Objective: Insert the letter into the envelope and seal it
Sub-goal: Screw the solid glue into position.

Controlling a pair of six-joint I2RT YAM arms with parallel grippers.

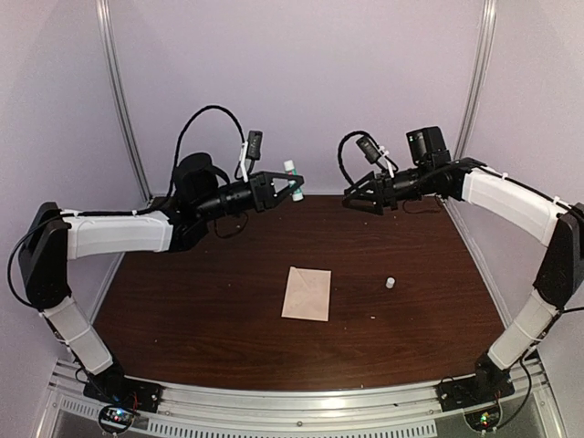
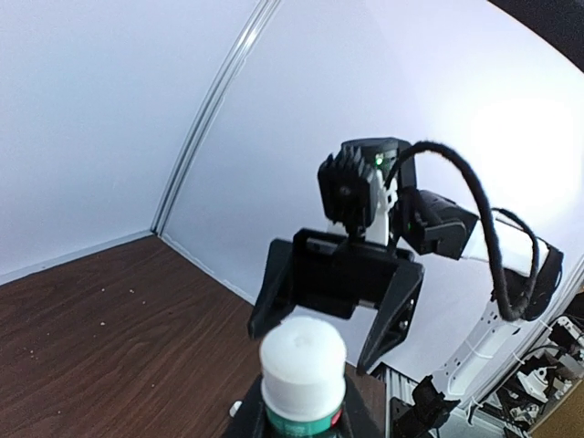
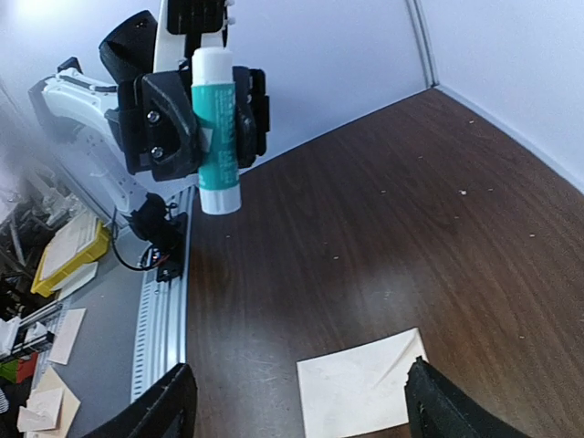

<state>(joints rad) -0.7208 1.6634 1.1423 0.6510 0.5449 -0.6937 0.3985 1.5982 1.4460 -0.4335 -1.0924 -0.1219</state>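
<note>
Your left gripper (image 1: 297, 186) clamped on teal-and-white glue stick (image 3: 217, 137), right gripper (image 1: 358, 199) spread wide, empty, cream-tan paper envelope (image 1: 307, 293) flat on brown wooden table (image 1: 182, 301)

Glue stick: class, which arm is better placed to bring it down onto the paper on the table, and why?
Left. The left gripper has its jaws shut on the glue stick, raised beyond the paper. The right gripper faces it with jaws open and empty.
</note>
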